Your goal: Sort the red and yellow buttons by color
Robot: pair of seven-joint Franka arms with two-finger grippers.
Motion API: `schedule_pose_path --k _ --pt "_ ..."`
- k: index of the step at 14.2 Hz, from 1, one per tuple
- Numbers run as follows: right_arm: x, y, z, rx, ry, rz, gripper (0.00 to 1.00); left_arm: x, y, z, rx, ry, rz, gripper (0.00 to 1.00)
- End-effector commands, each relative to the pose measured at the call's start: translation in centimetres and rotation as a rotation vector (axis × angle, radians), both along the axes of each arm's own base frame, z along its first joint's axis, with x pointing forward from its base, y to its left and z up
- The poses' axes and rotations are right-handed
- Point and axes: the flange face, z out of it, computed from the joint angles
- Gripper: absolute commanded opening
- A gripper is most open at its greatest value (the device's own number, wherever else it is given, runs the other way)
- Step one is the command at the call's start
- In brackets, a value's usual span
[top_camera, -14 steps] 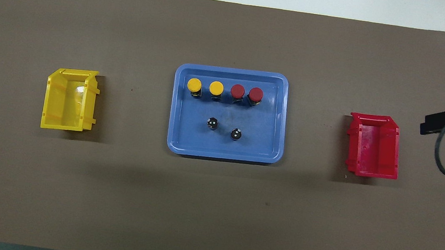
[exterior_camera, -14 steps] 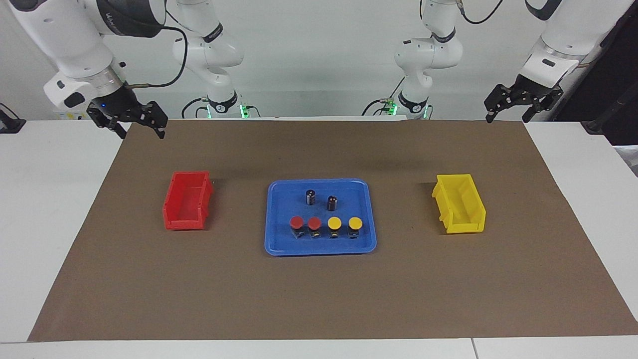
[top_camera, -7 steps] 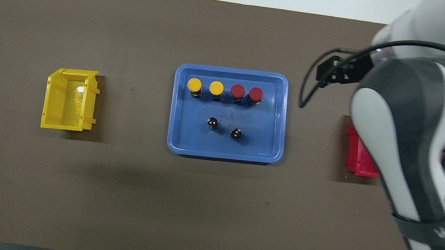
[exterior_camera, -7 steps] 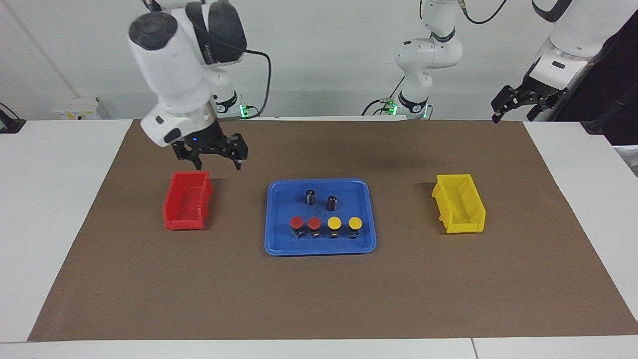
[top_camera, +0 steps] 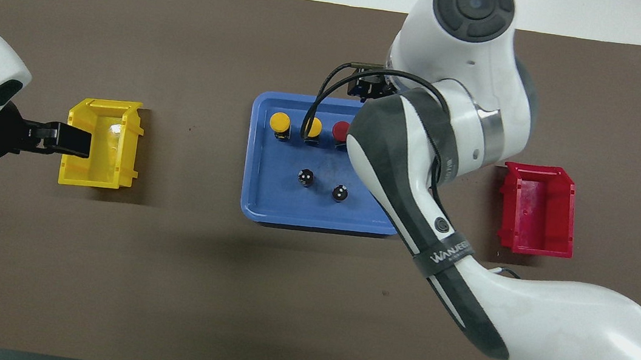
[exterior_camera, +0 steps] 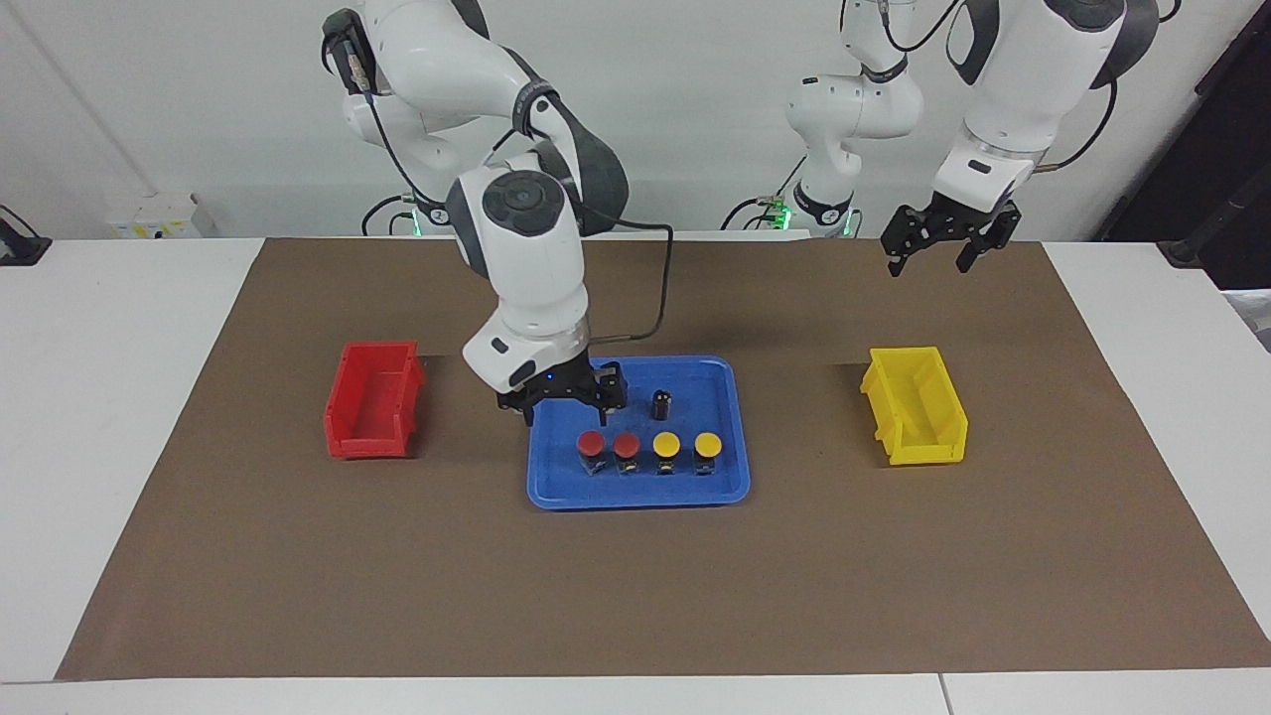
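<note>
Four buttons stand in a row on the blue tray (exterior_camera: 635, 497): red buttons (exterior_camera: 591, 443) (exterior_camera: 626, 444) toward the right arm's end, yellow buttons (exterior_camera: 665, 443) (exterior_camera: 706, 443) toward the left arm's. My right gripper (exterior_camera: 564, 409) hangs open and holding nothing over the tray, high above the red end of the row. In the overhead view its arm hides one red button; the other red one (top_camera: 341, 129) and both yellow ones (top_camera: 280, 121) (top_camera: 311, 125) show. My left gripper (exterior_camera: 928, 263) is open in the air, over the yellow bin (top_camera: 94, 180) from above.
A red bin (exterior_camera: 367, 442) sits on the brown mat toward the right arm's end, a yellow bin (exterior_camera: 923, 452) toward the left arm's. Two dark capless cylinders (top_camera: 307, 177) (top_camera: 340, 193) stand on the tray, nearer to the robots than the buttons.
My right arm has swung from beside the red bin to over the tray and come lower. The left gripper has drifted in from the table's end. Nothing on the tray has moved.
</note>
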Motion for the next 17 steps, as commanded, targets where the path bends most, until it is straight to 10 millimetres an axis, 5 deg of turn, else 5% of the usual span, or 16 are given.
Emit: schedule_pose_path --k 1,5,8,12,17 --pt "-0.5 0.3 -3.5 -0.015 -0.019 0.011 1.0 -0.7 -1.2 0.4 -0.022 -0.033 0.091 1.0" --pt "-0.9 -0.5 -5.7 -0.027 0.01 0.045 0.88 0.6 -6.5 -2.0 -0.041 -0.074 0.018 1.0" --pt "-1.8 -0.3 -6.5 -0.035 0.032 0.059 0.82 2.5 -11.4 -5.9 -0.059 -0.095 0.025 1.0" --pt "-2.1 -0.4 -7.0 -0.032 0.044 0.08 0.8 6.5 -16.7 -9.5 -0.148 -0.114 0.103 0.99" --pt "-2.9 -0.6 -8.3 -0.019 0.02 0.084 0.8 8.1 -23.5 -14.3 -0.11 -0.089 0.038 0.99"
